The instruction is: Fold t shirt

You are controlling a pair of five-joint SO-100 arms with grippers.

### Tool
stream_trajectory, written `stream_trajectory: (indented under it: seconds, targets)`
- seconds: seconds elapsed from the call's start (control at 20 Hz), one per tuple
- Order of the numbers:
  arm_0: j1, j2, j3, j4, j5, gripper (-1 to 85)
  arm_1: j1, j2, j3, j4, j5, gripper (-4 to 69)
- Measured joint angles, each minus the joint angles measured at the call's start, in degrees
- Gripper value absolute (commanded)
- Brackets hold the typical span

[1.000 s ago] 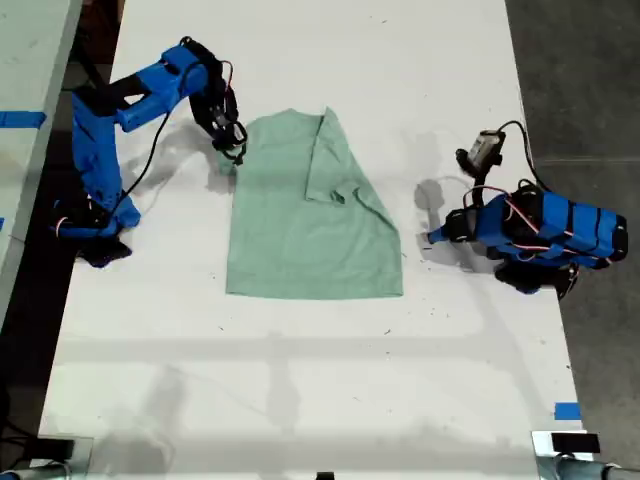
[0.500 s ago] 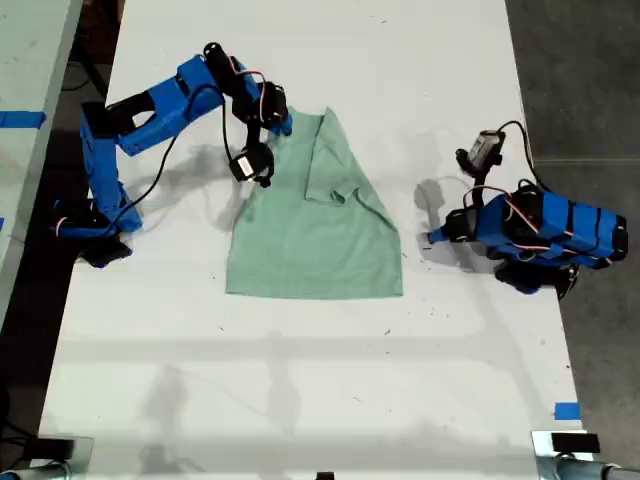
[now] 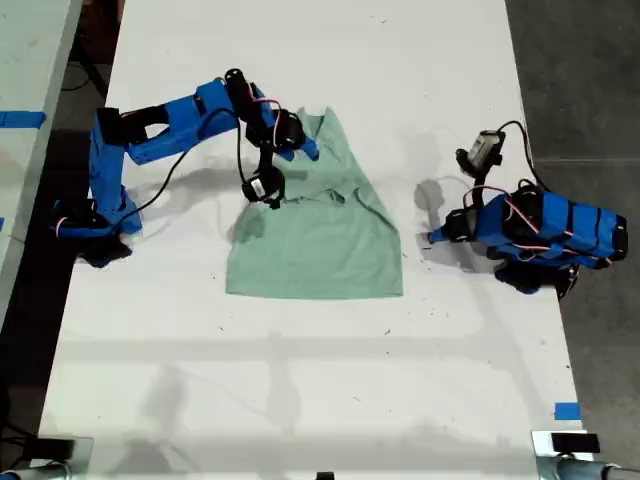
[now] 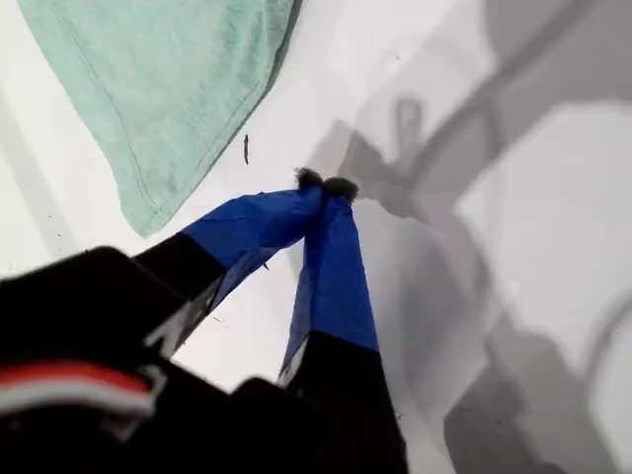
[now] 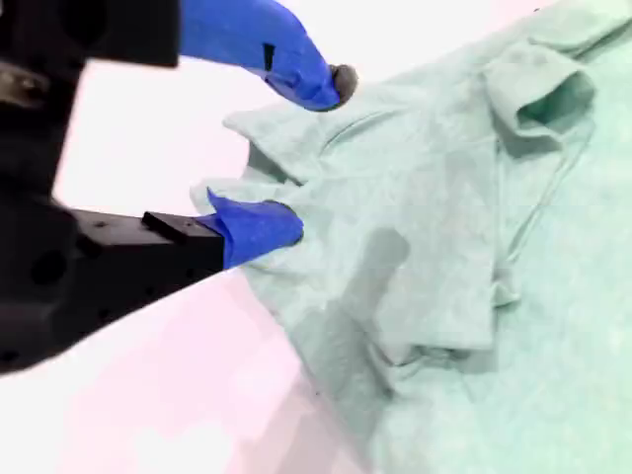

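Two pincers of mine, one t shirt [image 3: 320, 240] in the middle of the white table [image 3: 300, 380].

My second gripper [image 5: 311, 153] has its blue fingertips [image 5: 259, 229] apart, and the crumpled pale green edge of the shirt lies between them, the lower tip touching the cloth. In the exterior view this gripper [image 3: 305, 150] sits over the shirt's 11 o'clock part, where the cloth is folded inward and bunched. The hem at 6 o'clock lies flat and straight. My first gripper [image 4: 323, 183] is closed on nothing, tips together, over bare table with a corner of the shirt [image 4: 168, 79] near it. In the exterior view it [image 3: 432, 238] lies at the shirt's 3 o'clock, just clear of the cloth, its arm folded low.
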Motion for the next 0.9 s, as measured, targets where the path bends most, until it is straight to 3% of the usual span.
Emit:
stream_trajectory:
  seconds: [0.05,0.15,0.35,0.5,0.75,0.85,0.9]
  targets:
    - [-1.67,1.49,0.0,1.49,0.0,12.8,0.0,0.0,0.0,0.0,0.0,-1.5]
    - [-5.19,7.73,1.41,4.48,0.0,-0.2,0.0,0.0,0.0,0.0,0.0,-1.5]
    - [-6.86,28.3,16.88,5.8,-4.04,-0.2,0.0,0.0,0.0,0.0,0.0,-1.5]
    - [-3.43,51.77,42.1,-2.2,-10.99,-0.2,0.0,0.0,0.0,0.0,0.0,-1.5]
    - [7.91,96.06,94.92,-22.76,-23.47,-0.2,0.0,0.0,0.0,0.0,0.0,-1.5]
    - [8.61,108.9,111.71,-25.4,-24.43,-0.2,0.0,0.0,0.0,0.0,0.0,-1.5]
    - [8.44,117.51,119.09,-23.55,-24.61,-0.2,0.0,0.0,0.0,0.0,0.0,-1.5]
